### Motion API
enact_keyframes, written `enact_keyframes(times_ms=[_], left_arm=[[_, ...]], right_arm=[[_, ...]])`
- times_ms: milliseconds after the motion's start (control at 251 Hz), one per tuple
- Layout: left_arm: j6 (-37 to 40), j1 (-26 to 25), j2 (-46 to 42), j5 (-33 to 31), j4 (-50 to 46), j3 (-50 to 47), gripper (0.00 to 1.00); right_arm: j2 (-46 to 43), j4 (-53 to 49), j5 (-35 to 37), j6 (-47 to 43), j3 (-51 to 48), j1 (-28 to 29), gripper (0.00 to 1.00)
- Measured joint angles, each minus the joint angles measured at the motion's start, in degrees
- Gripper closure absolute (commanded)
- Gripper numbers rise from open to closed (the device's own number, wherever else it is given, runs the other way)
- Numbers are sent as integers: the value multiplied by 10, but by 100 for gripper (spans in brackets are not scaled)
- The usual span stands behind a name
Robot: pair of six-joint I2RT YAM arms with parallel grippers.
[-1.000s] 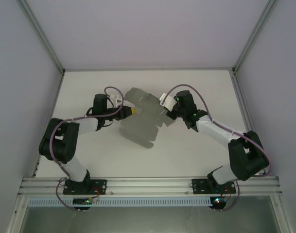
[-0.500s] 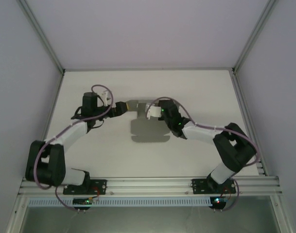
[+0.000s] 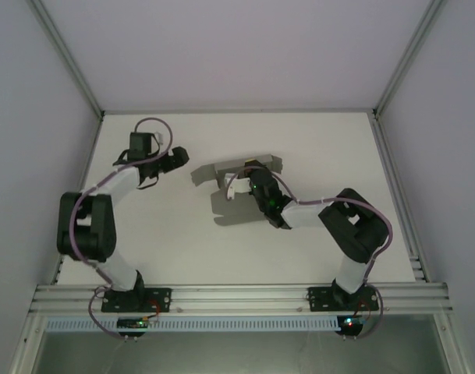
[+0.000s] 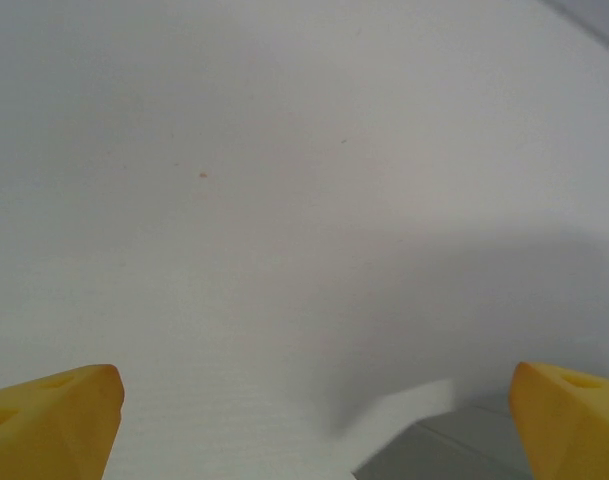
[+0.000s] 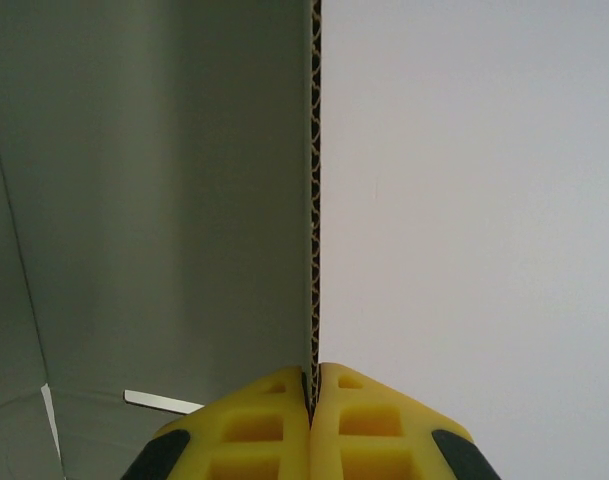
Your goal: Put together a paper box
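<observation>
The paper box (image 3: 212, 172) is a grey die-cut cardboard sheet held off the table at the middle back, casting a shadow below it. My right gripper (image 3: 249, 171) is shut on it. In the right wrist view the yellow fingers (image 5: 274, 425) clamp the sheet's corrugated edge (image 5: 315, 200), with the grey face of the paper box (image 5: 164, 200) to the left. My left gripper (image 3: 182, 159) sits left of the sheet, apart from it and open. Its yellow fingertips (image 4: 54, 420) stand wide apart with nothing between them, and a corner of the paper box (image 4: 454, 458) shows at the bottom.
The white table (image 3: 167, 234) has walls at the back and on both sides. An aluminium rail (image 3: 237, 296) with both arm bases runs along the near edge.
My left gripper has opened, let go of the sheet and drawn back to the left. The right arm has swung the sheet left while still gripping it.
</observation>
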Motion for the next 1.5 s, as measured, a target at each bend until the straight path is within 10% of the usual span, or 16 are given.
enact_keyframes(times_ms=[327, 874, 1501], left_arm=[[57, -65, 60, 97, 26, 0, 42], [68, -137, 33, 153, 151, -127, 48], [112, -236, 40, -58, 307, -142, 81]], right_arm=[[0, -31, 6, 34, 0, -2, 100], [5, -67, 37, 78, 6, -7, 100], [4, -90, 73, 119, 6, 21, 100]])
